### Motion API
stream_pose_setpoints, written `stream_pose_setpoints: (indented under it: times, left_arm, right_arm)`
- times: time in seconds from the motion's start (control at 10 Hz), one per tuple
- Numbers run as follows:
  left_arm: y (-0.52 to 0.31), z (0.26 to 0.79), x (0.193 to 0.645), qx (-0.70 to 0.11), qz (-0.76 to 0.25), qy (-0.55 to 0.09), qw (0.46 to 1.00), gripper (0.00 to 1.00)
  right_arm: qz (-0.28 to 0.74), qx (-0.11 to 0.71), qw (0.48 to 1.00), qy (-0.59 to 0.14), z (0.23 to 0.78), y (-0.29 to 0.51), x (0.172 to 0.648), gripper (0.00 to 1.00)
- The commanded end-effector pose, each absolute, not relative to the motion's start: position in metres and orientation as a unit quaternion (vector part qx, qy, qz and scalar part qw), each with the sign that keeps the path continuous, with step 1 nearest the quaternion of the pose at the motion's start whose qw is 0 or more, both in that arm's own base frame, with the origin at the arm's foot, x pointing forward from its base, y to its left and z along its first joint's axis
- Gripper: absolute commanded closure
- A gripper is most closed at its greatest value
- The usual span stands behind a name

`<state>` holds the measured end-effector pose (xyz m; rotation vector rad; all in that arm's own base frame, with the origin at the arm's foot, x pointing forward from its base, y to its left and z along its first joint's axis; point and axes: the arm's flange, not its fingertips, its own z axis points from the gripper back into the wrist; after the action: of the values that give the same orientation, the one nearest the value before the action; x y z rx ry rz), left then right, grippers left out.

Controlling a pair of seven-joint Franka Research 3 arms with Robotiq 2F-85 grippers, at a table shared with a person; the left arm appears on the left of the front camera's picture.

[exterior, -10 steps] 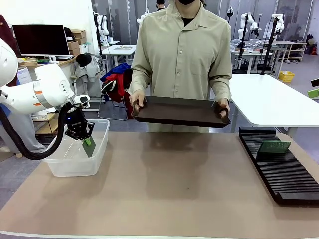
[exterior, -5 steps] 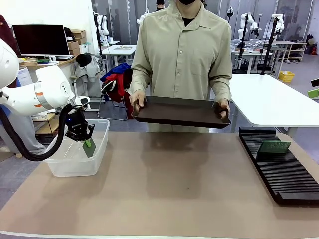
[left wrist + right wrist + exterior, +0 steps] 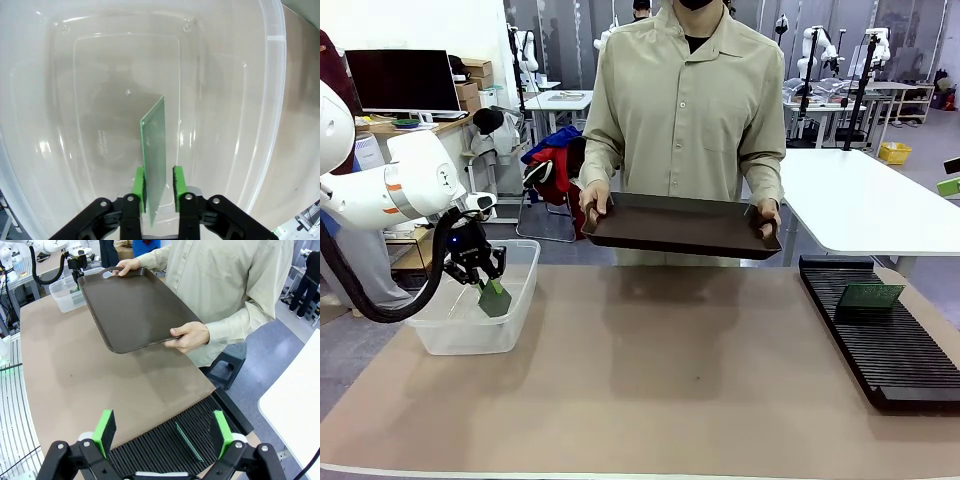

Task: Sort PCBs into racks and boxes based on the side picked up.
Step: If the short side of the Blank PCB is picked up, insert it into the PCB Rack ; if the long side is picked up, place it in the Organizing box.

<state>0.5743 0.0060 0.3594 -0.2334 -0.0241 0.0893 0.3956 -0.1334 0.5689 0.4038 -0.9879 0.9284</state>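
Observation:
My left gripper [image 3: 478,270] hangs inside the clear box [image 3: 470,322] at the table's left. A green PCB [image 3: 155,150] stands on edge between its green pads [image 3: 178,182], with its lower end reaching toward the box [image 3: 272,100] floor. The jaws stand slightly apart and a thin gap shows on one side of the board. In the front view this PCB [image 3: 495,298] leans below the fingers. A second PCB [image 3: 870,296] stands in the black rack [image 3: 885,345] at the right. My right gripper [image 3: 162,432] is open and holds nothing, above the rack [image 3: 150,447] and its PCB [image 3: 189,441].
A person at the far side holds a dark brown tray [image 3: 680,225] with both hands above the table's far edge. The brown table [image 3: 670,380] lies bare between box and rack. A white table [image 3: 880,205] stands behind on the right.
My left gripper's jaws have parted and the arm has hardly moved. The PCB in the box has tilted over and now shows more of its face. The person and tray stay put.

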Motion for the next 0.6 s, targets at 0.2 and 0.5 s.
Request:
stream_pose_setpoints:
  times: [0.2, 0.5]
  left_arm:
    - [0.012, 0.382, 0.555, -0.091, 0.055, -0.035, 0.994, 0.37]
    - [0.018, 0.402, 0.540, -0.089, 0.014, -0.053, 0.995, 0.00]
  right_arm:
    - [0.427, 0.189, 0.760, -0.453, 0.569, -0.133, 0.395, 0.00]
    - [0.427, 0.189, 0.760, -0.453, 0.569, -0.133, 0.395, 0.00]
